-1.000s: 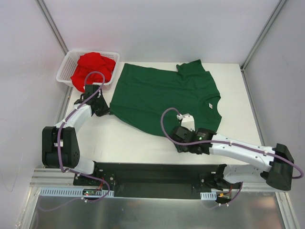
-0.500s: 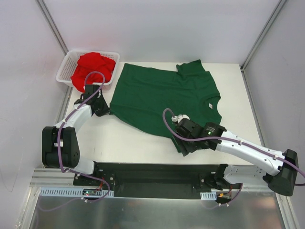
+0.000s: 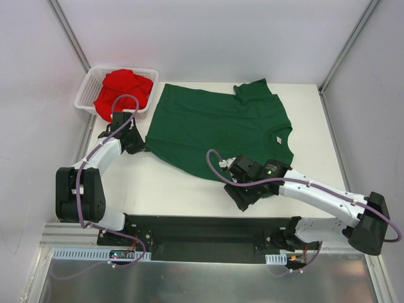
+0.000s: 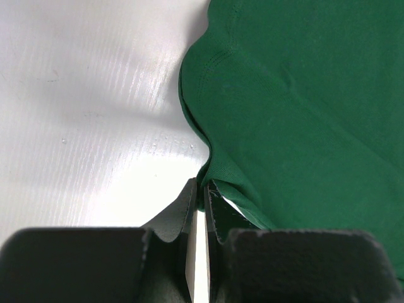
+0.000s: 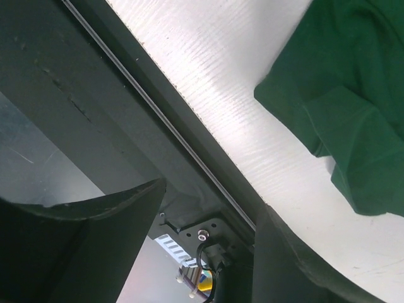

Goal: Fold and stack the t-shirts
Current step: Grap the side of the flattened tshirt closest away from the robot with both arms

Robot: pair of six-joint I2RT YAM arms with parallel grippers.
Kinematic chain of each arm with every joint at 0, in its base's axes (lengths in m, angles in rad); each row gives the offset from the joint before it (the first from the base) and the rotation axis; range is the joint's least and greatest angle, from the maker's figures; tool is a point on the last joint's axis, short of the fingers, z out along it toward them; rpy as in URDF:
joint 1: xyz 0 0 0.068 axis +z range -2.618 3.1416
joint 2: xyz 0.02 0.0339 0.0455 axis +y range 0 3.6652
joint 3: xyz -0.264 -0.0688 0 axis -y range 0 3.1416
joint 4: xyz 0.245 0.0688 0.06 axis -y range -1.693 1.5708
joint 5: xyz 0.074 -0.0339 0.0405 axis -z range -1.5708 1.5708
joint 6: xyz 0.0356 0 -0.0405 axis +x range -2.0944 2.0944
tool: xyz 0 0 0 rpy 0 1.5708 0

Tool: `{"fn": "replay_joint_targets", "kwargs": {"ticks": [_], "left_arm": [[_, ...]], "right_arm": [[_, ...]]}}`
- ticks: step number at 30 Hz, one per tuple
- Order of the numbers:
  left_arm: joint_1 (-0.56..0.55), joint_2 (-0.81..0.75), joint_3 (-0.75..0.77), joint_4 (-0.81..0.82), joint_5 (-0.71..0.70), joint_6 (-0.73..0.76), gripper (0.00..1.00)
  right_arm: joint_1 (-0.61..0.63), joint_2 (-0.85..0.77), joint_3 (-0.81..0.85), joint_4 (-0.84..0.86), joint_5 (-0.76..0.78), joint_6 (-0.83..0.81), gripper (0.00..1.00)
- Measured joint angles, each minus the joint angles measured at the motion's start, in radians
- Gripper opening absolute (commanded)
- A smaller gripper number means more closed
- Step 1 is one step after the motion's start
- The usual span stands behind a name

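Dark green t-shirt [image 3: 218, 129] lies flat across the worktop [image 3: 164, 183], its length running left to right: left fingers [image 4: 178, 218] pinch its near hem corner [image 4: 207, 170], while right fingers [image 5: 82, 246] stand apart, empty, just nearside of its near sleeve [image 5: 353, 158].

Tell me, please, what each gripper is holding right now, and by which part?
The left gripper pinches the dark green cloth t-shirt by its hem corner; the right gripper holds nothing.

The right fingers [image 5: 76, 252] have spread wider and pulled back nearward.
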Motion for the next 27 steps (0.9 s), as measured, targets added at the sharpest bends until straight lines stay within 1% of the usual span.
{"fn": "replay_joint_targets", "kwargs": {"ticks": [6,12,19,27], "left_arm": [[0.000,0.000,0.000,0.000,0.000,0.000,0.00],[0.000,0.000,-0.001,0.000,0.000,0.000,0.00],[0.000,0.000,-0.001,0.000,0.000,0.000,0.00],[0.000,0.000,-0.001,0.000,0.000,0.000,0.00]], "right_arm": [[-0.002,0.148,-0.001,0.069,-0.019,-0.030,0.66],[-0.012,0.240,0.022,0.109,0.014,-0.077,0.68],[-0.037,0.248,0.063,0.121,0.084,-0.151,0.72],[-0.066,0.242,0.095,0.093,0.177,-0.201,0.71]]}}
